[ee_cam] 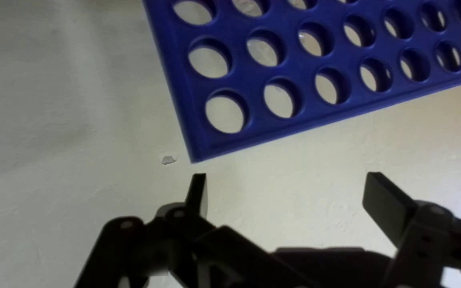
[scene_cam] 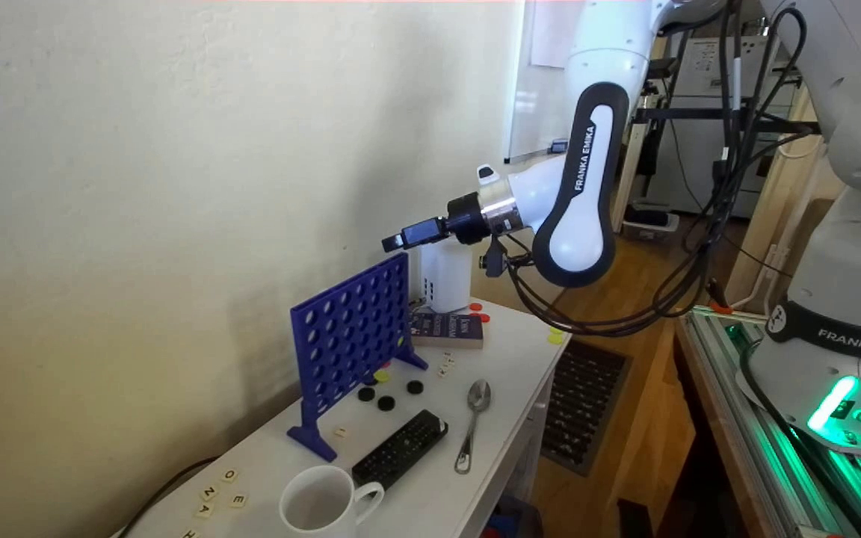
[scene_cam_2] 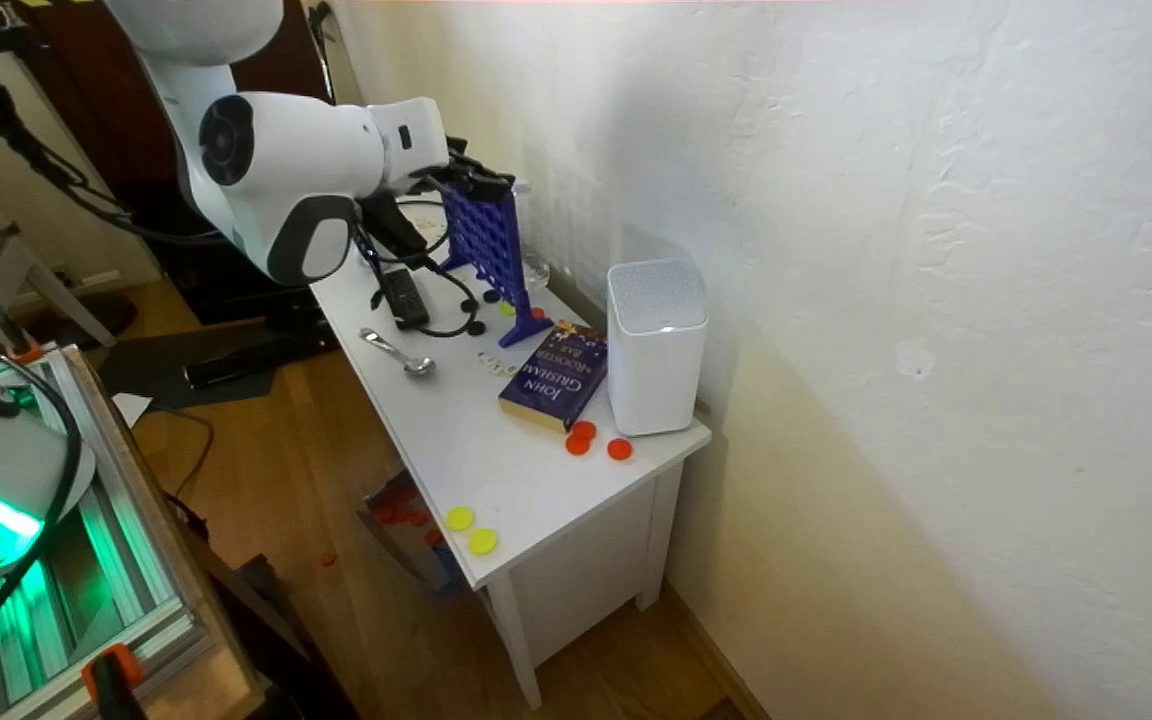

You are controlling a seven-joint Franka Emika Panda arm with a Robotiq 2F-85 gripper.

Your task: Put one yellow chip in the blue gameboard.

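Gripper [ee_cam: 287, 191] fills the front of the wrist view, fingers spread wide w/ nothing btwn them, so no chip in its grasp rn. Blue gameboard [ee_cam: 299, 67] stands upright on the white table [scene_cam_2: 466, 440], and the gripper hovers by its top corner, at the end nearest the book [scene_cam_2: 556, 375]. Can't tell if they touch. In an exterior view a speck of yellow [scene_cam: 400, 341] shows low in the board at that end, too tiny to say if it's a chip in the slot or smth behind it. One yellow chip [scene_cam: 381, 376] lies by the base next to black chips [scene_cam: 386, 403]; farther out there's a remote [scene_cam: 400, 450], a spoon [scene_cam: 478, 396], and 2 loose yellow chips [scene_cam_2: 459, 518] at the table corner.

IMO this is the let-go step, prob done tho I wouldn't bet on it. Next move: back off w/o clipping the board, then check for yellow in a hole. If there's none, go grab one of the corner ones, more room for the fingers there.
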